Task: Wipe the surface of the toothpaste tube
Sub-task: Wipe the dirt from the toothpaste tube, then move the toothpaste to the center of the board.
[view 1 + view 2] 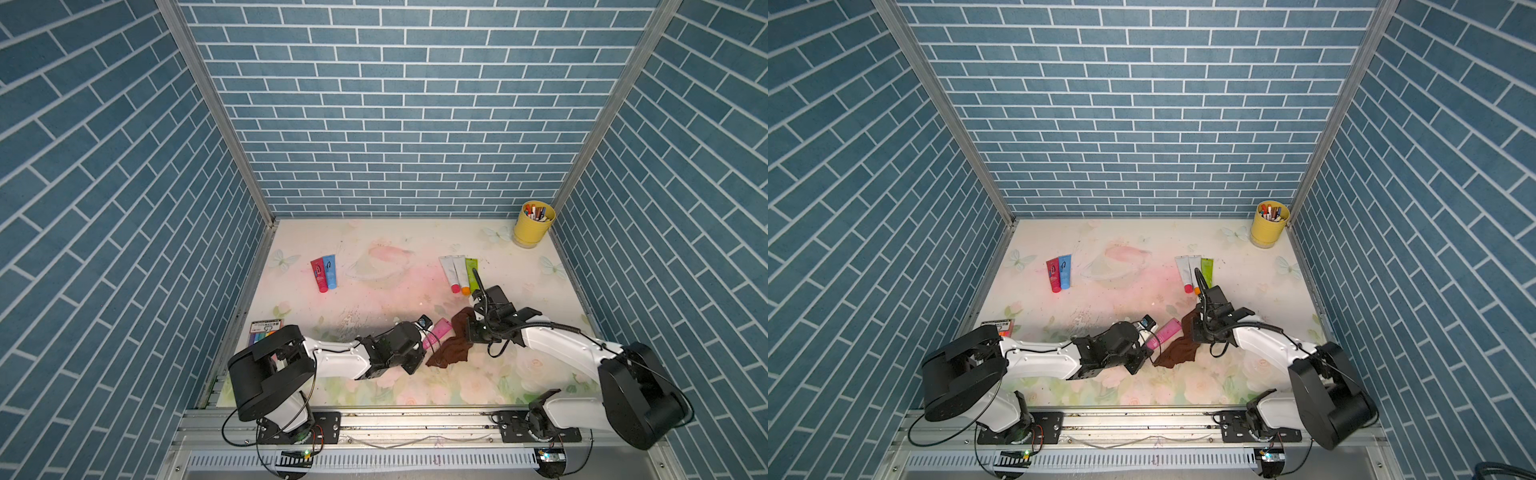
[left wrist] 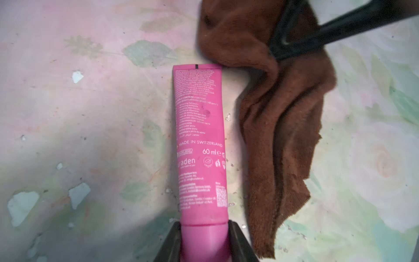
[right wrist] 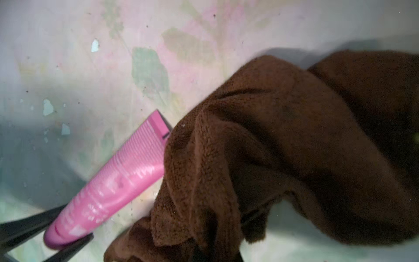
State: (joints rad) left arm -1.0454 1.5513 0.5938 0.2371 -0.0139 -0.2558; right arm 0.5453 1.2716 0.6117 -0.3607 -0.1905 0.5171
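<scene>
The left end effector (image 2: 205, 229) has its jaws closed narrowly on the cap end of the pink toothpaste tube (image 2: 199, 140), seen here at the front middle of the floral counter (image 1: 374, 374). The tube's printed back faces up and its crimped end points away from the arm. Whether the tube lies flat on the counter cannot be told.

The right end effector (image 2: 277, 45) is clamped tight on a bunched fold of the brown cloth (image 2: 283, 127). The cloth drapes down onto the counter just beside the tube and touches it at a corner of the crimped end. In both top views the two arms reach toward each other, with tube (image 1: 437, 331) and cloth (image 1: 1177, 353) between them.

Farther back lie a red tube (image 1: 319, 275) and a blue tube (image 1: 331, 272) side by side. Well apart from them is a row of three tubes (image 1: 460, 272). A yellow cup (image 1: 533, 228) of markers stands in the far corner.
</scene>
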